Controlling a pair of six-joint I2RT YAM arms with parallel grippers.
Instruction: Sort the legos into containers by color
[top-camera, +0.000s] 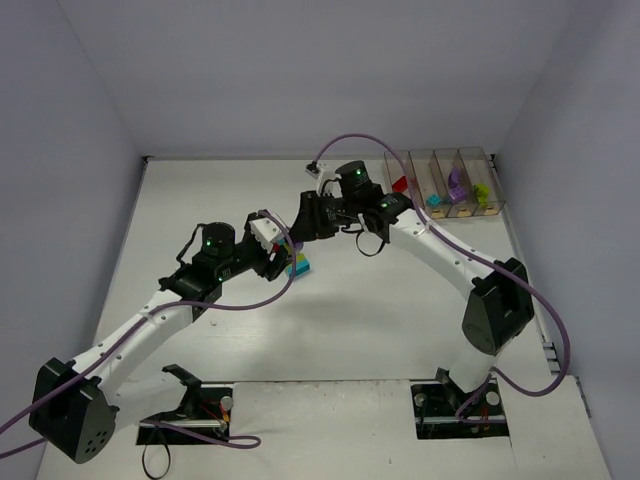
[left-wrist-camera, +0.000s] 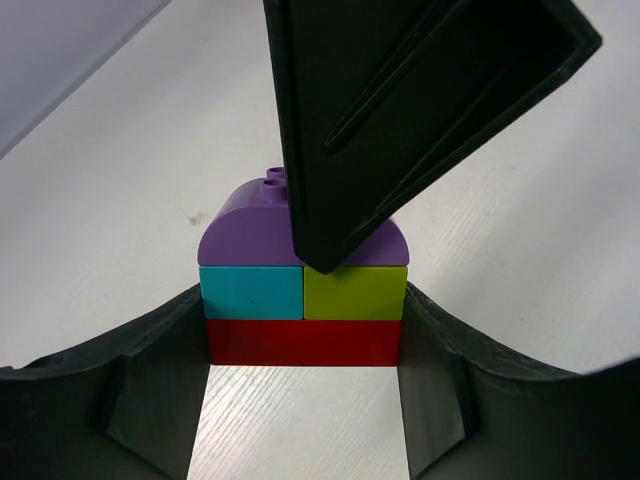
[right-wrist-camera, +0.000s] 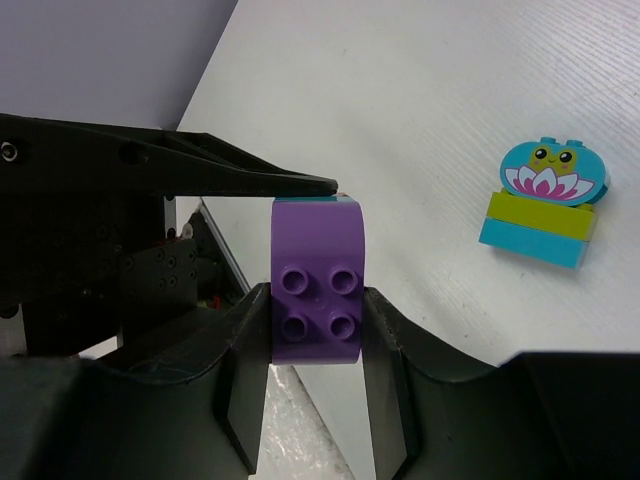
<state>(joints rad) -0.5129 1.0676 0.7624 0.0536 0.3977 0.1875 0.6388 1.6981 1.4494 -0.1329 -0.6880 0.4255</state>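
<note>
Surface: a white table (top-camera: 380, 320) is shut in by plain pale walls, and both arms are brought together over its middle.
Stack: one four-colour stack (left-wrist-camera: 303, 290) is shared between the two claws. A red brick (left-wrist-camera: 300, 342) forms its base, a teal brick (left-wrist-camera: 250, 293) and a lime brick (left-wrist-camera: 355, 293) sit side by side above, and a rounded purple brick (right-wrist-camera: 315, 250) caps it. It is lifted off the table.
Left claw (left-wrist-camera: 304, 330): clamped on the red brick, one finger at each end.
Right claw (right-wrist-camera: 315, 305): clamped on the purple brick's flat sides, with the studs turned toward its camera.
Second stack (right-wrist-camera: 545, 200): left on the table just near of the claws, a printed teal dome over lime and teal layers.
Containers (top-camera: 425, 165): set at the far right, well apart from the stack. Red, teal, purple and lime pieces are seen in separate bins, left to right.
Handling: the bricks are judged light, rigid and smooth, with tight stud joints. Flat opposite faces are best taken. The rounded crown would likely let fingers slide, and a peeling tilt is probably needed.
</note>
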